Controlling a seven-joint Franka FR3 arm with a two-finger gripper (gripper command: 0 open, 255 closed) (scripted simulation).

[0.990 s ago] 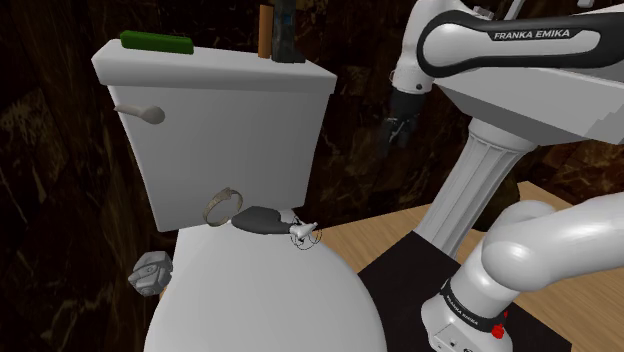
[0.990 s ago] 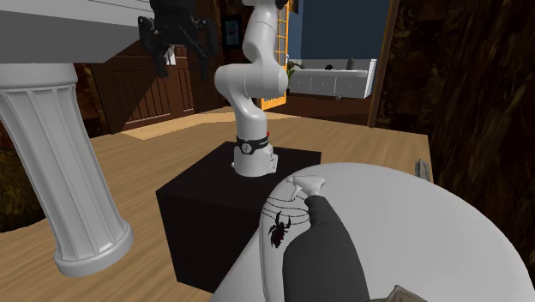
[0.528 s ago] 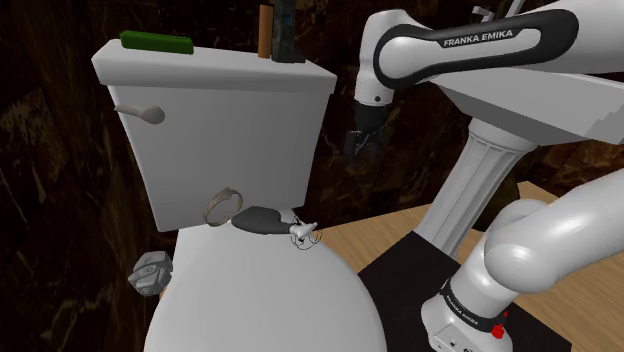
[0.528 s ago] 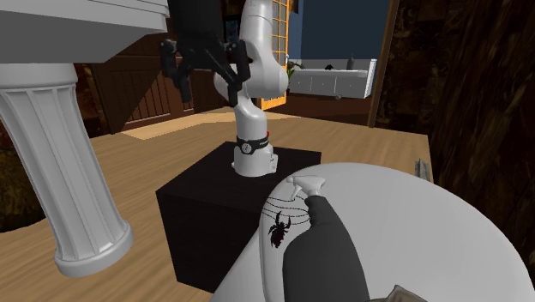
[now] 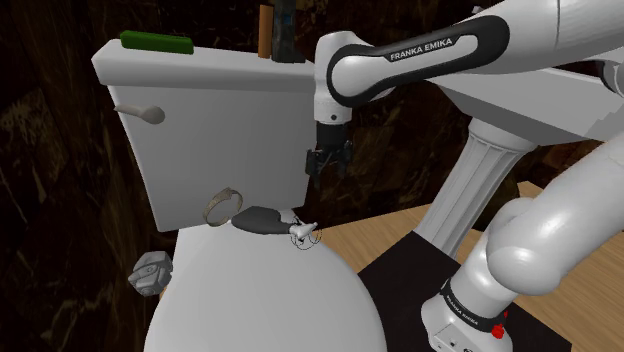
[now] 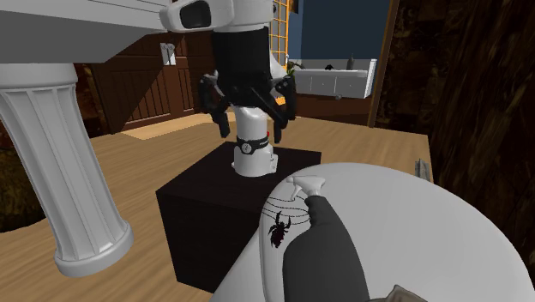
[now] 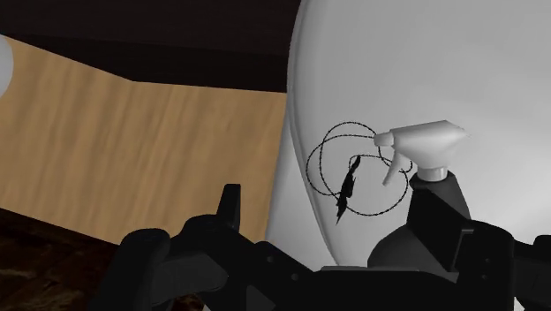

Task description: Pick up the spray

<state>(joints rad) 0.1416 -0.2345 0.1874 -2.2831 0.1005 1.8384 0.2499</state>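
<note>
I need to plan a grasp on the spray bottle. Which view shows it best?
The shoulder view: the whole spray bottle lies on the toilet lid, dark body and white head. The second exterior view cuts off its base; in the wrist view the white head is clear, the dark body mostly hidden.

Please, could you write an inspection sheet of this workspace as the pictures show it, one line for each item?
Surface: white toilet lid, closed, in front of the tank.
Job's things: spray, dark body and white trigger head, lying on the lid near the tank.
Clutter: looped black cord by the spray head; ring by the tank; grey lump at the lid's edge; green bar on the tank top.
Grippers: pincer open, empty, above the spray, apart from it.
Cables: nothing seen.
Surroundings: wooden floor, white column, black stand.
</note>
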